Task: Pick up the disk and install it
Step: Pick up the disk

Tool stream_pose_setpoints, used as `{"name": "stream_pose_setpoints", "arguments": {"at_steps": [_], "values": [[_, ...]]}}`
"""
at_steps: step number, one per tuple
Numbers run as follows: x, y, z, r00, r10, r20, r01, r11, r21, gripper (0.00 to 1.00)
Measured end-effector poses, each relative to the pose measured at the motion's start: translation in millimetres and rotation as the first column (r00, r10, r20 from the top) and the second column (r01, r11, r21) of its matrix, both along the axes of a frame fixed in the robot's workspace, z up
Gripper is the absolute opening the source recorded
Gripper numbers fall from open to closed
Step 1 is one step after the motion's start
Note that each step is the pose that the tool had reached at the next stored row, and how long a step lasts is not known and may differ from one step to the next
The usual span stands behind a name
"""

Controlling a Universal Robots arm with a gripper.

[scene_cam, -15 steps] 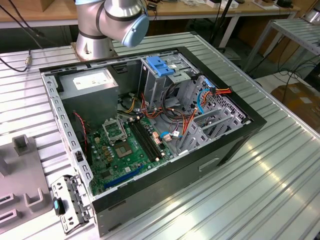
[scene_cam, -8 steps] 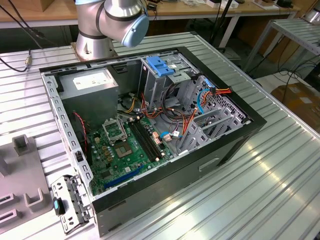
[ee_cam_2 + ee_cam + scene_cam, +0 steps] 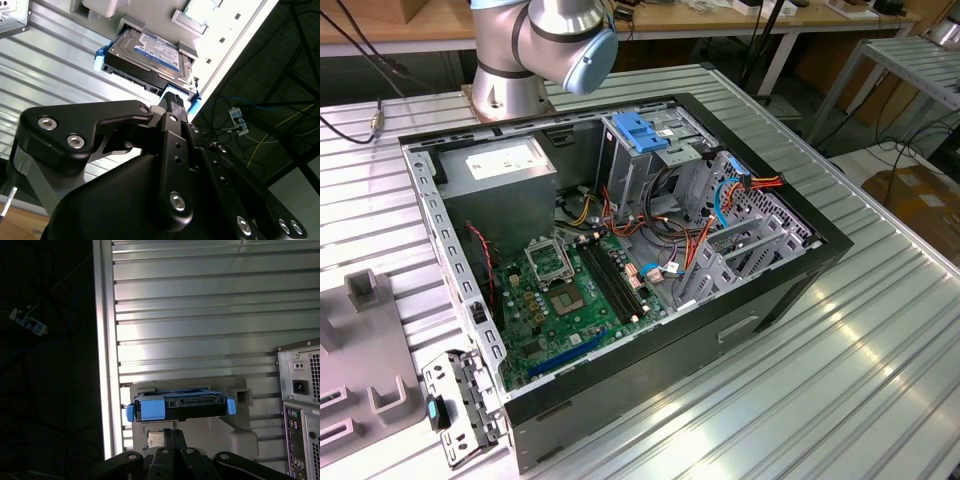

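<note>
Carrying everything, the ribbed metal counter (image 3: 860, 400) is seen with an open computer case (image 3: 790, 275) laid on its side near the middle. Within the case, a grey power supply (image 3: 505, 170) is held in one corner, a green motherboard (image 3: 565, 290) is spread over the floor, and a drive cage (image 3: 630, 175) with a blue latch is set among loose cables. No disk is seen in the cage. Close to the counter's edge, beside the case's rear panel, a grey holder (image 3: 242, 437) is placed. The disk (image 3: 180, 407) is lodged in it, label facing sideways, its blue rails against the holder's walls. The gripper (image 3: 172, 100) is held just short of the disk's end, apart from it, and its fingers appear pressed together with nothing between them. The pick-up is judged to be at the approach, the disk not yet grasped. A grasp would call for the fingers to be spread and lined up across the disk's body, clear of the holder's walls.
</note>
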State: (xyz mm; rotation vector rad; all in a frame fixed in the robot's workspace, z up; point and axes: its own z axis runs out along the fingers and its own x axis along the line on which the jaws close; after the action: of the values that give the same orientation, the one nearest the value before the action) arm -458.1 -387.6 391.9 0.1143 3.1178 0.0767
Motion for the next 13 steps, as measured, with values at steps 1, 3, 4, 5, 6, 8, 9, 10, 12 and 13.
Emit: {"name": "stream_pose_setpoints", "arguments": {"at_steps": [1, 3, 4, 5, 6, 8, 9, 10, 12, 13], "values": [[0.0, 0.0, 0.0, 1.0000, 0.004, 0.0001, -0.004, 1.0000, 0.0000, 0.11], [0.1, 0.1, -0.1, 1.0000, 0.009, 0.0001, -0.009, 1.0000, 0.0001, 0.11], [0.0, 0.1, 0.0, 0.9999, 0.011, 0.0000, -0.011, 0.9999, 0.0000, 0.11], [0.1, 0.0, 0.0, 0.9999, 0.013, -0.0001, -0.013, 0.9999, 0.0000, 0.11], [0.1, 0.0, 0.0, 0.9999, 0.014, -0.0001, -0.014, 0.9999, 0.0000, 0.11], [0.1, 0.0, -0.1, 0.9999, 0.015, -0.0001, -0.015, 0.9999, -0.0001, 0.11], [0.1, 0.0, -0.2, 0.9999, 0.016, 0.0000, -0.016, 0.9999, 0.0000, 0.11], [0.2, 0.0, -0.2, 0.9999, 0.016, -0.0001, -0.016, 0.9999, 0.0000, 0.11], [0.3, 0.0, -0.8, 0.9998, 0.018, 0.0003, -0.018, 0.9998, 0.0002, 0.11], [0.3, 0.1, -0.8, 0.9998, 0.019, 0.0001, -0.019, 0.9998, -0.0001, 0.11]]}}
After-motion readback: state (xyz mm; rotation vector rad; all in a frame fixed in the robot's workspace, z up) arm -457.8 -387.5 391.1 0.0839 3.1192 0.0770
